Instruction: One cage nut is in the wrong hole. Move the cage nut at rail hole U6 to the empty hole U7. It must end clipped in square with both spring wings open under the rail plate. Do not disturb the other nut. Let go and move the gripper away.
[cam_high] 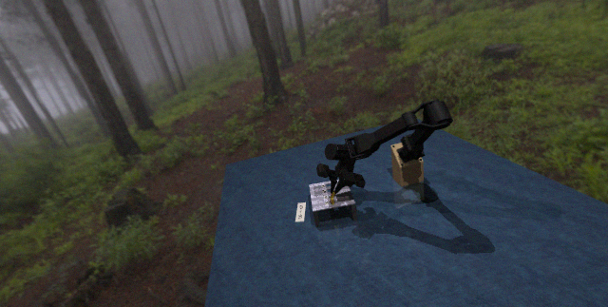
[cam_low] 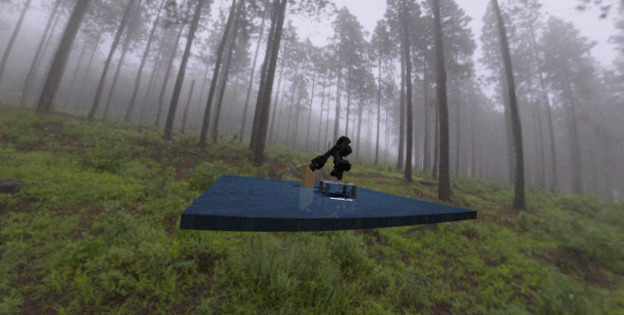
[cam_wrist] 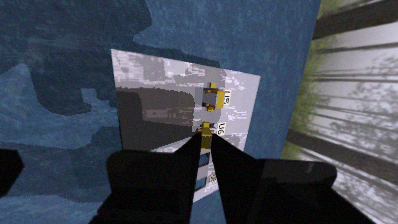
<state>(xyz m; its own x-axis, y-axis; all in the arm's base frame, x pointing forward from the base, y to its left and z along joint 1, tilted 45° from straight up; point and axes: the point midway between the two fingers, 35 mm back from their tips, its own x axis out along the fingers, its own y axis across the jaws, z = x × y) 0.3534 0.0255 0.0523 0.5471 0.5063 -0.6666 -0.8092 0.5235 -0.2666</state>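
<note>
My gripper [cam_high: 333, 194] [cam_wrist: 205, 136] is pinched nearly closed, its fingertips on 1 yellow cage nut [cam_wrist: 206, 131], right beside the U6 label [cam_wrist: 221, 126] on the rail plate [cam_high: 319, 203] [cam_low: 337, 182] [cam_wrist: 165, 74]. Nut 2, the other nut [cam_wrist: 213, 98], sits apart from my fingers, near its own label. I can't tell from here whether the pinched nut's wings are clear of the hole.

Foggy conifer forest [cam_high: 258, 36] [cam_low: 273, 61], outdoors; tall bare trunks, mossy green undergrowth [cam_high: 475, 36] [cam_low: 292, 261]. Hillside, probably; mist blurs distance.
</note>
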